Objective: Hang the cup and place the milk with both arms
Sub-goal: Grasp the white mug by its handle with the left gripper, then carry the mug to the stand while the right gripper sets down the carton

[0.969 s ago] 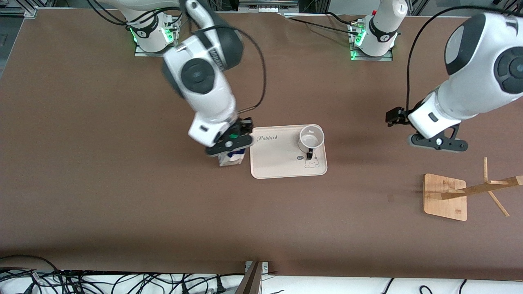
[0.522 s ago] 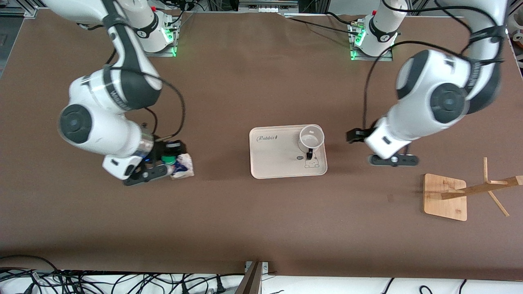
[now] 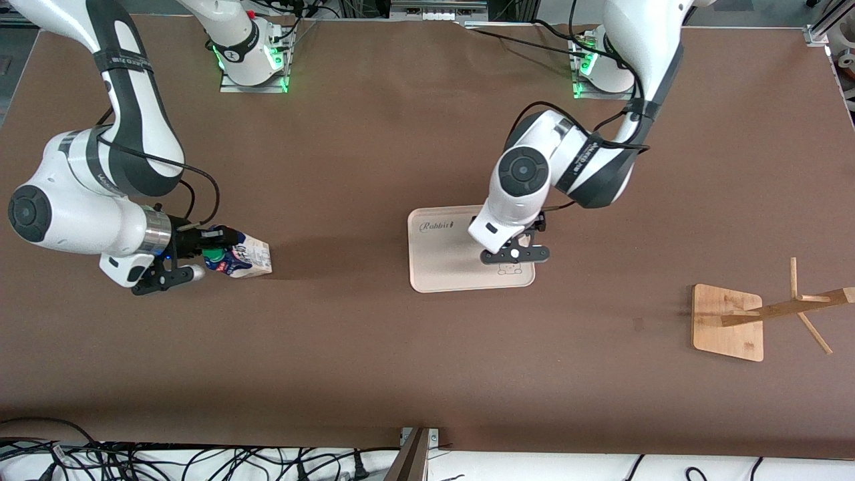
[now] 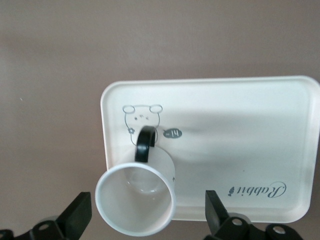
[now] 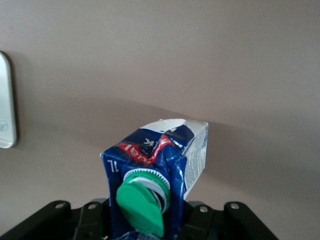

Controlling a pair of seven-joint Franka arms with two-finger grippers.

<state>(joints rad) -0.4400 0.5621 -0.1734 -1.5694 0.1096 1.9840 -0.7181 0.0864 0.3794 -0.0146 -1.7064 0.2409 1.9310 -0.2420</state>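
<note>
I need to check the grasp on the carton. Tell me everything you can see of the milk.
The milk is a small gable-top carton with a dark blue top, a green round cap and pale printed sides. It is upright, cap toward the right gripper, which is shut on its top end. It is toward the right arm's end of the table, apart from the tray.

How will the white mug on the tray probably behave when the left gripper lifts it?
The mug looks rigid and glazed, so the fingers may slip on it. It stands upright on the tray; a one-sided push might tip it. It appears empty, likely light.
</note>
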